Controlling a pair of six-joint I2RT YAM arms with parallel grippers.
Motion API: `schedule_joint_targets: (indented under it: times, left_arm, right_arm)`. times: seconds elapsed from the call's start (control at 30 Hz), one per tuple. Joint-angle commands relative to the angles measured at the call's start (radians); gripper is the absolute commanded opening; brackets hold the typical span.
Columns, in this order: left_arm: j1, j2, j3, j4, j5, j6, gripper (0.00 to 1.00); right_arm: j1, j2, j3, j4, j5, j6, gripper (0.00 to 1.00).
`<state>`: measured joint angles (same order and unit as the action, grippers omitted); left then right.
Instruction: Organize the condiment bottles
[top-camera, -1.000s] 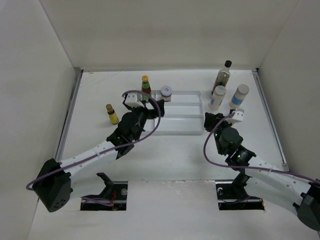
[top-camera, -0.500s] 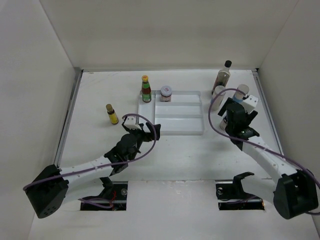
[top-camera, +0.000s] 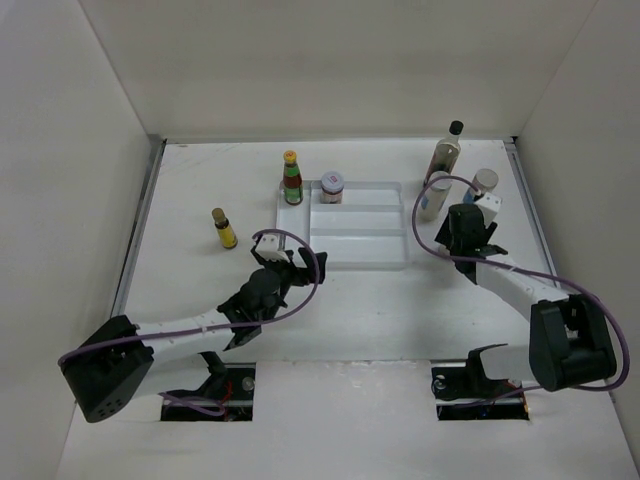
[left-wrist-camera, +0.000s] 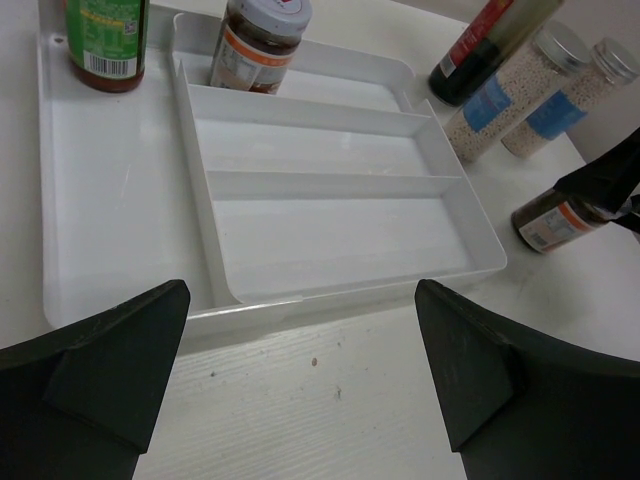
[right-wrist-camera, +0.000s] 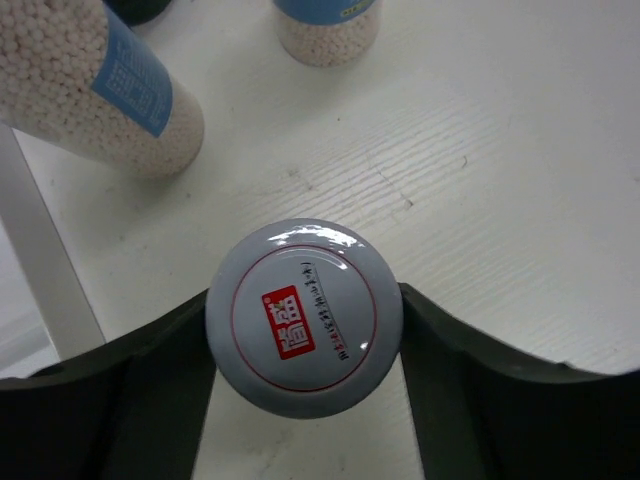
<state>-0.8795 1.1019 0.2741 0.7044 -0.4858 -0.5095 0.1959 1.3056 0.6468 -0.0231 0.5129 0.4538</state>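
A short white-lidded jar (right-wrist-camera: 305, 335) stands on the table just right of the white tray (top-camera: 360, 262), and my right gripper (right-wrist-camera: 305, 300) is closing on its lid, a finger at each side. In the top view that gripper (top-camera: 466, 228) hides the jar. The jar (left-wrist-camera: 552, 222) shows in the left wrist view. Two white shakers (top-camera: 433, 195) (top-camera: 482, 184) and a tall dark bottle (top-camera: 447, 150) stand just behind. A red sauce bottle (top-camera: 291, 178) and a second jar (top-camera: 332, 186) stand in the tray's far end. A small yellow-brown bottle (top-camera: 224, 228) stands to the left. My left gripper (top-camera: 302, 263) hangs open and empty before the tray's near rim (left-wrist-camera: 330, 300).
White walls enclose the table on three sides. The tray's two nearer long compartments (left-wrist-camera: 330, 150) hold nothing. The right arm's purple cable (top-camera: 425, 215) loops beside the shakers. A raised rail (top-camera: 140, 220) runs along the table's left edge.
The right arm swung out to the jar beside the tray, opened wide, then began closing on its lid. The left gripper drew back from the tray toward the near side, staying open.
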Motion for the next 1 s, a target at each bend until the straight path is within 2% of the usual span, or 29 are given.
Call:
schedule_joint_targets:
  times: [0.0, 0.13, 0.2, 0.3, 0.4, 0.53, 0.7, 0.83, 0.97]
  left_arm:
    - [0.004, 0.003, -0.012, 0.086, 0.000, -0.015, 1.00]
    - [0.011, -0.014, -0.029, 0.102, -0.016, -0.018, 1.00]
    - [0.015, -0.020, -0.036, 0.107, -0.034, -0.017, 1.00]
    - [0.035, -0.033, -0.044, 0.099, -0.057, -0.018, 1.00]
    - [0.046, -0.053, -0.052, 0.096, -0.069, -0.018, 1.00]
    - [0.049, -0.047, -0.055, 0.095, -0.080, -0.018, 1.00]
    - [0.050, -0.050, -0.056, 0.090, -0.083, -0.018, 1.00]
    - [0.054, -0.059, -0.058, 0.084, -0.066, -0.018, 1.00]
    - [0.057, -0.031, -0.050, 0.083, -0.065, -0.018, 1.00]
  right_arm:
    - [-0.010, 0.006, 0.028, 0.120, -0.014, -0.001, 0.65]
    - [0.044, -0.052, 0.014, 0.124, 0.080, -0.044, 0.49]
    - [0.110, -0.123, 0.017, 0.080, 0.143, -0.070, 0.49]
    - [0.202, -0.202, 0.056, -0.003, 0.161, -0.060, 0.49]
    - [0.295, -0.209, 0.125, -0.021, 0.154, -0.041, 0.49]
    - [0.337, -0.031, 0.272, 0.076, 0.072, -0.072, 0.50]
    - [0.307, 0.226, 0.457, 0.270, -0.033, -0.139, 0.50]
    - [0.264, 0.403, 0.615, 0.291, -0.091, -0.174, 0.50]
    - [0.225, 0.495, 0.697, 0.290, -0.100, -0.185, 0.50]
